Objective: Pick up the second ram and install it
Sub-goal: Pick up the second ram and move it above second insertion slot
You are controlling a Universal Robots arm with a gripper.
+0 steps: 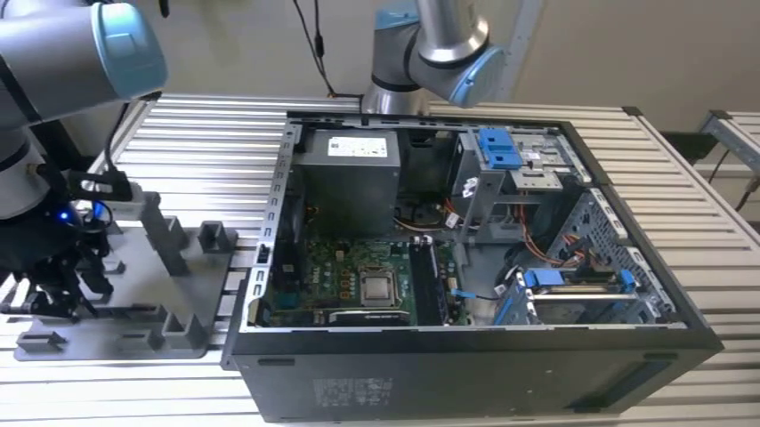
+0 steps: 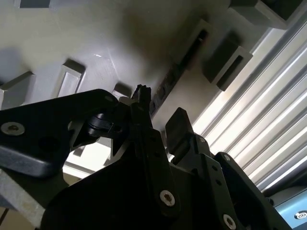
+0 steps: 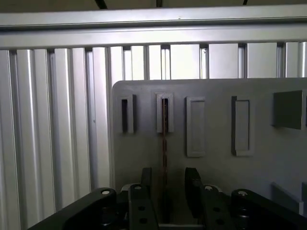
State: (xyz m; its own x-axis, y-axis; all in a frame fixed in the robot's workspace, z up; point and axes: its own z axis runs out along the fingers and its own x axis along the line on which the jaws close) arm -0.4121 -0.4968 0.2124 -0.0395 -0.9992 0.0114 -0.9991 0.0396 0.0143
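First wrist view: thin ram (image 3: 164,141) edge-on, black tool (image 3: 168,178) fingers (image 3: 192,184) parted alongside.

holder plate (image 1: 178,267) on table (image 1: 202,124), exterior view's left | computer case (image 1: 475,378) just beside it, rightward | first wrist view: second ram (image 3: 164,139) in holder slot, between fingers of gripper (image 3: 168,172)

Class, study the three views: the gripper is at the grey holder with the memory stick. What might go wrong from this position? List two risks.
1. The memory stick stands on edge inside the open gripper, nearer one finger; closing could push it sideways in its slot.
2. Raised slot blocks on the grey holder sit beside it; a drifting finger might catch one.
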